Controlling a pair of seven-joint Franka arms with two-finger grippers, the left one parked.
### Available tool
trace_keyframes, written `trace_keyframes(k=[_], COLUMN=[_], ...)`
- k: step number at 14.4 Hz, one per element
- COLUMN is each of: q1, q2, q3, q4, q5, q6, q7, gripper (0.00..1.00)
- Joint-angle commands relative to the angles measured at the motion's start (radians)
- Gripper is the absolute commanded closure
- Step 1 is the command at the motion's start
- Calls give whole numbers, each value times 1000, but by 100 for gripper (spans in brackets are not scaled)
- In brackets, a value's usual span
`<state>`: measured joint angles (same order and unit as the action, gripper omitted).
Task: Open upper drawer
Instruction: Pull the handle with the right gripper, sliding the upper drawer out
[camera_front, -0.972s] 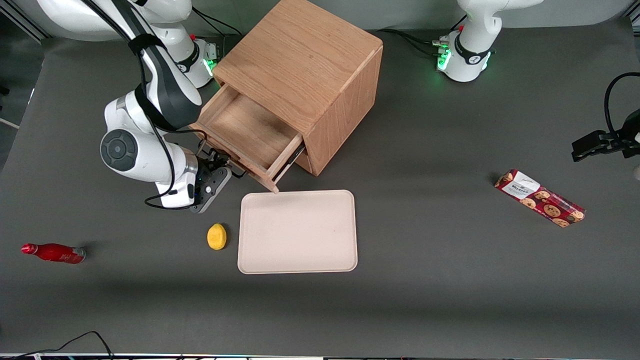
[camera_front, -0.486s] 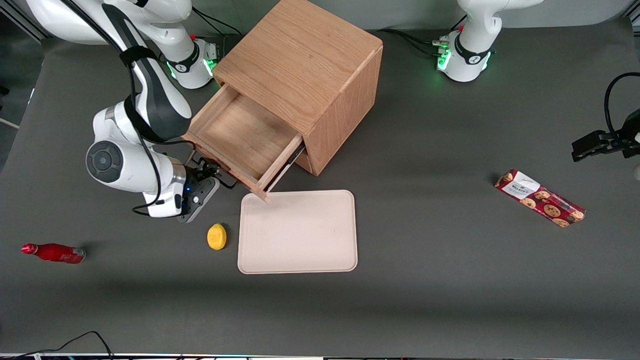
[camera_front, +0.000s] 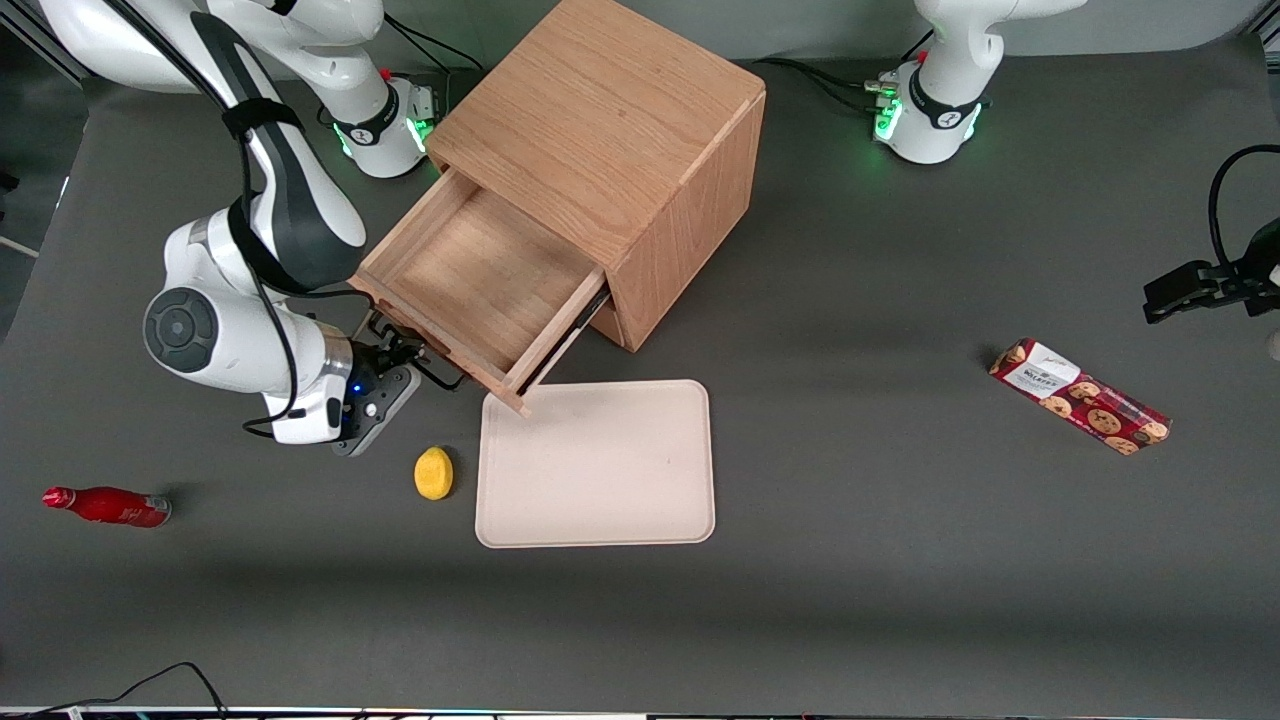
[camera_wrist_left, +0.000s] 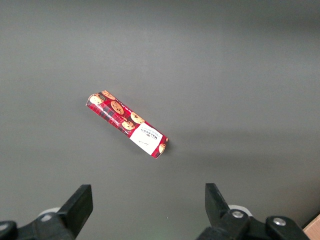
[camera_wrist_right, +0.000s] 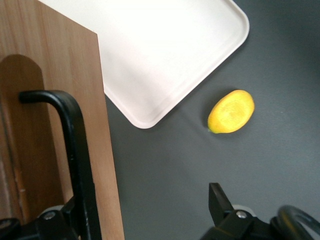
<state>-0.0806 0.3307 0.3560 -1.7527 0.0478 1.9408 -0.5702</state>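
The light-brown cube cabinet (camera_front: 600, 120) stands at the back of the table. Its upper drawer (camera_front: 480, 285) is pulled well out, and its shallow wooden box is bare inside. My right gripper (camera_front: 395, 358) is in front of the drawer front, at the thin black bar handle (camera_front: 432, 372). In the right wrist view the handle (camera_wrist_right: 75, 150) runs along the drawer's wooden front (camera_wrist_right: 50, 90), right against one finger of the gripper (camera_wrist_right: 145, 205). The other finger (camera_wrist_right: 217, 197) stands far from it over the table, so the jaws are wide open and grip nothing.
A beige tray (camera_front: 595, 463) lies just in front of the drawer's corner and shows in the right wrist view (camera_wrist_right: 165, 50). A lemon (camera_front: 433, 472) (camera_wrist_right: 231, 111) lies beside it. A red bottle (camera_front: 105, 505) lies toward the working arm's end, a cookie pack (camera_front: 1078, 395) (camera_wrist_left: 127, 123) toward the parked arm's.
The upper drawer has slid farther out of the cabinet. My gripper has moved with its handle, away from the cabinet and toward the working arm's end.
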Motion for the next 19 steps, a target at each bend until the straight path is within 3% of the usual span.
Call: trace_keyframes(k=[1, 19], q1=[-8, -19], q2=[27, 39], q3=[-2, -52], q4=[41, 62], q5=[-14, -16], q6=[-5, 12], q7=[-23, -43], gripper=[0, 0])
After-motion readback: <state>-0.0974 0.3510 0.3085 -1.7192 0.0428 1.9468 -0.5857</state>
